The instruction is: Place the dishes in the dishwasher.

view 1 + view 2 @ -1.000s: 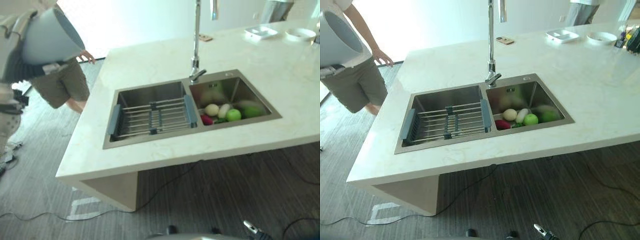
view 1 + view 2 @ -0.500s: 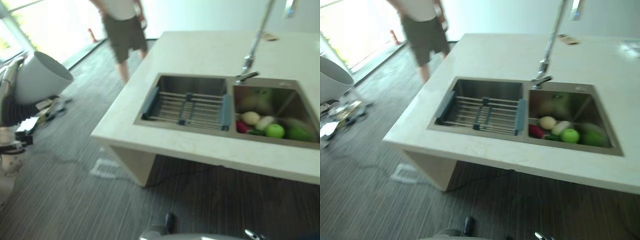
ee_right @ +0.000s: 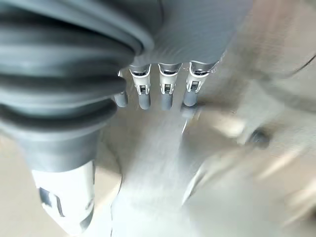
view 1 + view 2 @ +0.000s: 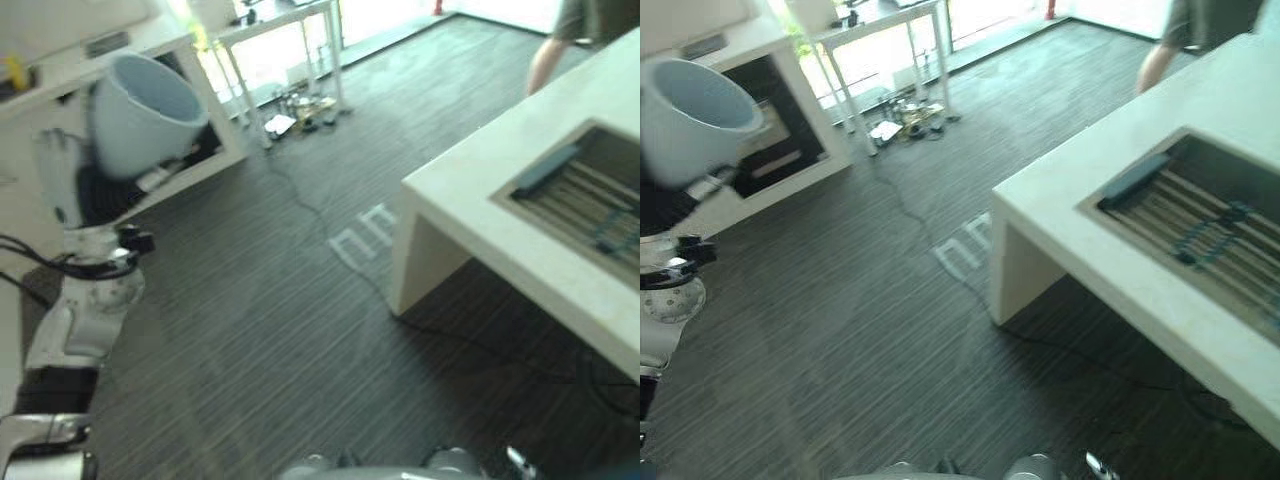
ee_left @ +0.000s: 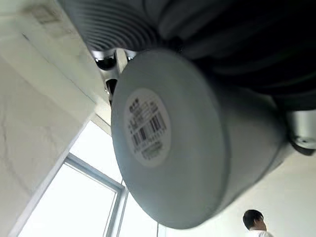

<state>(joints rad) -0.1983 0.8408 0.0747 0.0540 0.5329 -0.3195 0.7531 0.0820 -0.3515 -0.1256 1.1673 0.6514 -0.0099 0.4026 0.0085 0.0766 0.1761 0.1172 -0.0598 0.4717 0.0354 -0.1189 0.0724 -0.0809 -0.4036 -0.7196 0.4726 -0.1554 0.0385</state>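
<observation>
A pale grey-blue bucket is held up at the left, tilted so its mouth faces the room. My left hand is shut on it from below and behind. In the left wrist view the bucket's round base carries a barcode sticker and the dark ribbed cover wraps over it. A white counter with a dark opening under it stands just behind the bucket. My right hand hangs with straight fingers and holds nothing.
The pale stone island with its sink and slatted rack fills the right side. A person's leg shows at the top right. A thin-legged white table stands at the back over floor clutter. Dark striped floor lies between.
The camera has swung left, so the island and sink now sit at the right edge and the white counter and table have come into view. The bucket stays in my left hand.
</observation>
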